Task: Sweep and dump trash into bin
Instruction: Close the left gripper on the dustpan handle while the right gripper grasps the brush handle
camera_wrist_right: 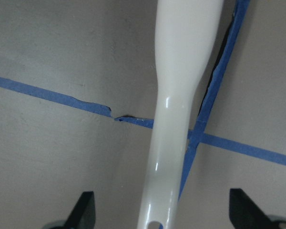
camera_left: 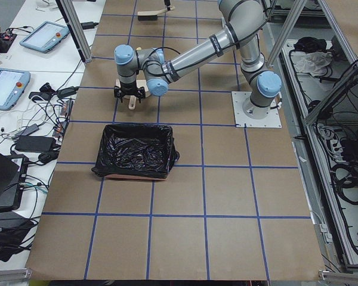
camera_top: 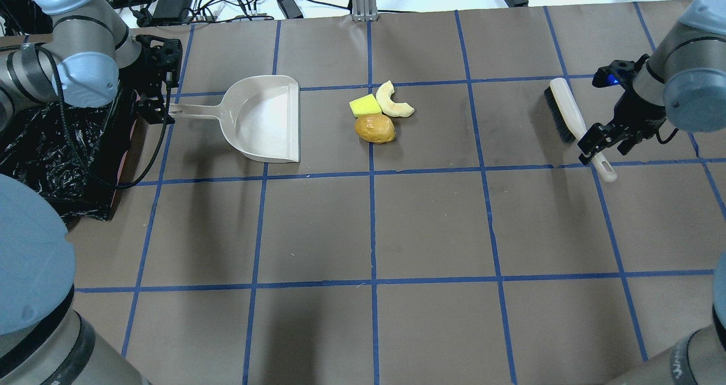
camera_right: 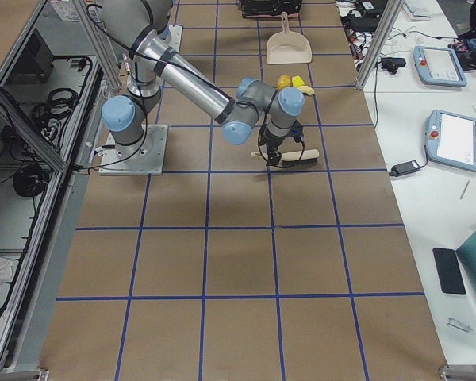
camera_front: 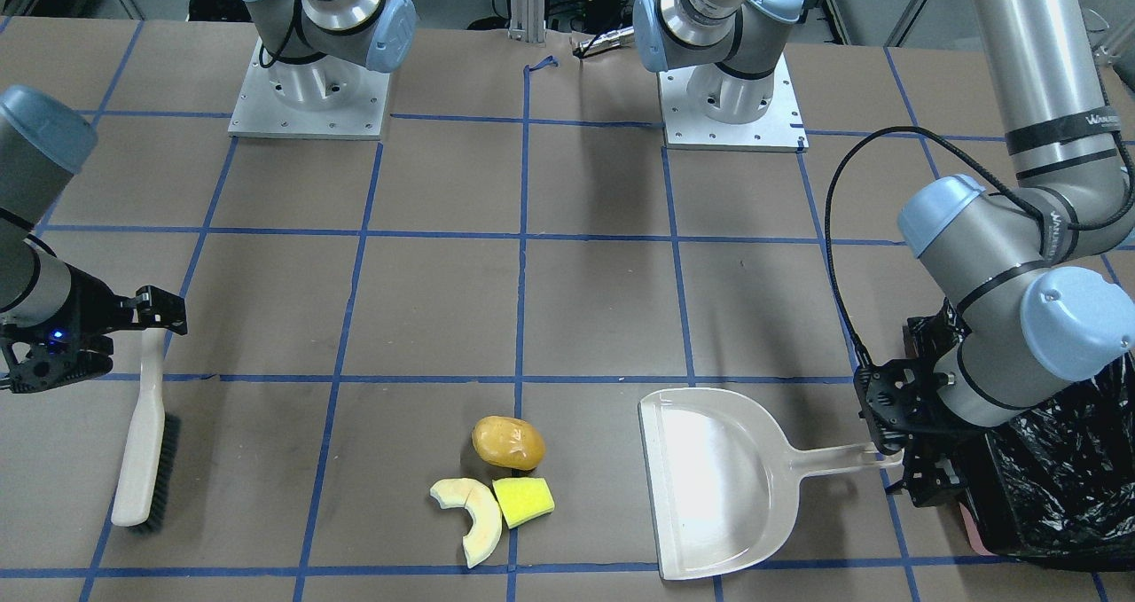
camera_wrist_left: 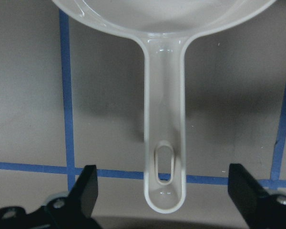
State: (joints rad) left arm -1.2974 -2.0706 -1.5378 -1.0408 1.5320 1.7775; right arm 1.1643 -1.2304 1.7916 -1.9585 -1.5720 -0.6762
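Found jaws of left gripper (camera_wrist_left: 164, 187) spread wide, one finger (camera_wrist_left: 88, 188) to each side of dustpan (camera_front: 718, 478) handle near its slotted end, neither touching it; nothing held. Found jaws of right gripper (camera_wrist_right: 163, 206) likewise wide apart, straddling handle of white brush (camera_front: 142, 460) without contact; nothing held. Noted dustpan lying flat on table (camera_top: 431, 226), beige, mouth turned toward trash (camera_top: 375, 128), handle pointing at bin (camera_left: 136, 149). Noted brush lying on table toward robot's right end, dark bristles on trash side, handle crossing a junction of blue tape grid (camera_top: 371, 215) (tape torn there, per right wrist view). Located trash on table between dustpan and brush, nearer dustpan, well apart from brush, clustered at grid's central line: golden-brown potato-shaped lump (camera_front: 508, 442) on robot's side of cluster; yellow-green wedge (camera_front: 523, 501) just beyond it, touching or nearly so; pale curved melon-rind slice (camera_front: 474, 518) close against wedge on brush side. Located bin at robot's left end of table, lined with crinkled black bag, pink edge visible at base, just beside left arm's wrist and behind dustpan handle.
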